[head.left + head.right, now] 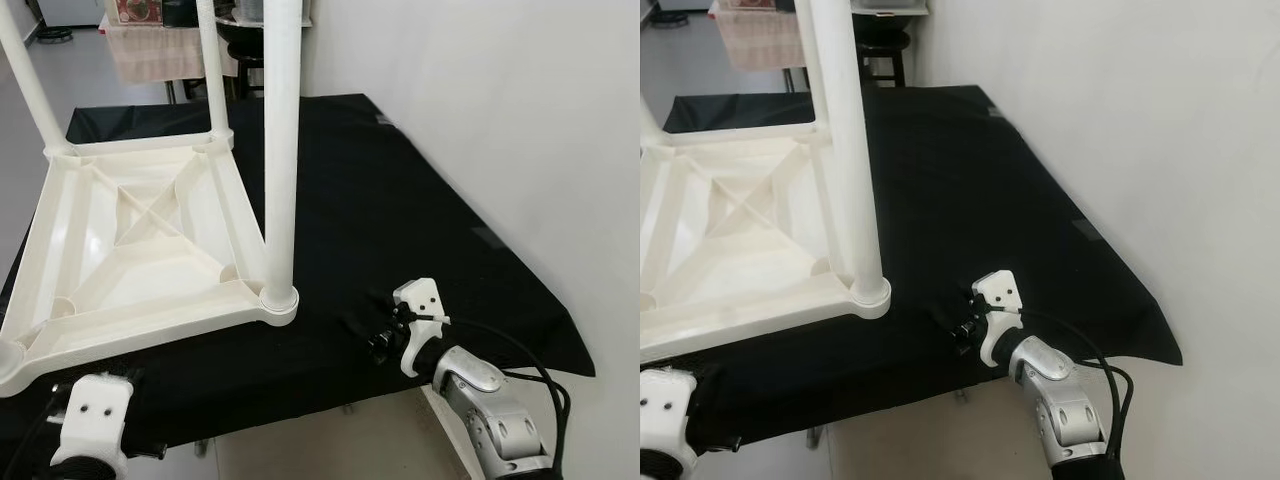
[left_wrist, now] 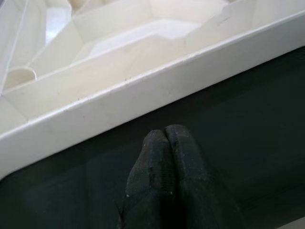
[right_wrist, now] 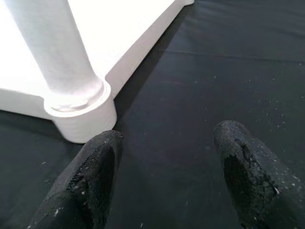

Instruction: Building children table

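A white plastic children's table (image 1: 150,300) lies upside down on the black cloth (image 1: 400,200). Four white legs stand up from its corners: the near right leg (image 1: 281,150), the far right leg (image 1: 210,70), the far left leg (image 1: 25,80) and the near left leg. My right gripper (image 3: 167,167) moves open just over the cloth, and its fingers (image 3: 90,176) point at the socket of the near right leg (image 3: 81,107), a short way off it. My left gripper (image 2: 165,138) is shut with nothing in it, just in front of the tabletop's near rim (image 2: 143,100).
A white wall (image 1: 520,120) runs along the right side of the cloth-covered surface, whose front edge (image 1: 330,405) is near my arms. Bare cloth lies between the white table and the wall. A draped table (image 1: 160,50) and a dark stool (image 1: 880,45) stand at the back.
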Robot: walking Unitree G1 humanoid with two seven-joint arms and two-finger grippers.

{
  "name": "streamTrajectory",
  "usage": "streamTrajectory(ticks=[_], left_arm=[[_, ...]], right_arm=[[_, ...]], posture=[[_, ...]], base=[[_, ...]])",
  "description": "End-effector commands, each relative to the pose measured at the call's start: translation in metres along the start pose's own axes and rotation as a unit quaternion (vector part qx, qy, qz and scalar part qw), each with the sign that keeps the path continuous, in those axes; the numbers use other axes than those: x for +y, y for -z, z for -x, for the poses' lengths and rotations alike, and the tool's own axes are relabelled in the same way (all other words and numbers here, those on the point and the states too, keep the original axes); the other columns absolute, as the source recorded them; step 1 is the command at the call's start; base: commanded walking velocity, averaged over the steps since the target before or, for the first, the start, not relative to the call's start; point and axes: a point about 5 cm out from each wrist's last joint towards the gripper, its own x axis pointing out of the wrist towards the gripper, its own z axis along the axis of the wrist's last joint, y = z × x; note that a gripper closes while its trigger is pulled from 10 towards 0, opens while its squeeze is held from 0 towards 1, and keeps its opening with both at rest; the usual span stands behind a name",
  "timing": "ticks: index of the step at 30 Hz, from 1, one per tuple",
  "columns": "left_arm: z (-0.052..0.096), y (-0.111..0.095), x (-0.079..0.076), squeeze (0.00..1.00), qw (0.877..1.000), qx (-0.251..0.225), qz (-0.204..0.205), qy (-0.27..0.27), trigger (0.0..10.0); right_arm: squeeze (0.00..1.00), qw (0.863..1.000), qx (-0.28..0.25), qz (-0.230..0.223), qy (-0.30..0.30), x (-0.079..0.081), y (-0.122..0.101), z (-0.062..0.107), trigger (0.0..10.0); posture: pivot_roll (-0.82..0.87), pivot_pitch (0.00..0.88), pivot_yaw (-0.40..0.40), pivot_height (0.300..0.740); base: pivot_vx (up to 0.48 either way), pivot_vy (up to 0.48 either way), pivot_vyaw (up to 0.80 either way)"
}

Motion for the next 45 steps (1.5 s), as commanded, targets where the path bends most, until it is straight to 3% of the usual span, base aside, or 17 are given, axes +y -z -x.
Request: streamTrajectory(ticks=[1,23,33,39,45], left_arm=[[0.0,0.007,-0.005,0.0,1.0,0.021,0.002,0.01,10.0],[-0.012,0.0,0.004,0.0,1.0,-0.014,-0.022,-0.002,10.0],[-0.016,-0.004,0.003,0.0,0.999,-0.026,0.012,0.014,10.0],[-0.021,-0.011,0.007,0.0,0.999,-0.046,0.01,-0.005,10.0],[-0.021,-0.006,0.009,0.0,0.999,-0.025,0.032,-0.028,10.0]], right_arm=[[0.0,1.0,0.008,0.0,0.015,-0.004,0.002,0.004,10.0],[0.0,0.998,0.029,0.042,0.037,-0.006,0.002,0.006,10.0],[0.0,0.998,0.024,0.034,0.04,-0.002,0.003,0.008,10.0],[0.0,0.998,0.02,0.028,0.046,-0.003,0.002,0.007,10.0],[0.0,0.998,0.017,0.026,0.049,-0.005,0.001,0.004,10.0]], posture=[[0.09,0.098,-0.059,0.74],[0.08,0.087,-0.061,0.74],[0.07,0.084,-0.055,0.74],[0.08,0.081,-0.056,0.74],[0.08,0.079,-0.055,0.74]], base=[[-0.48,0.0,0.0],[-0.013,0.0,0.0],[0.0,0.0,0.0],[0.0,0.0,0.0],[0.0,0.223,0.0]])
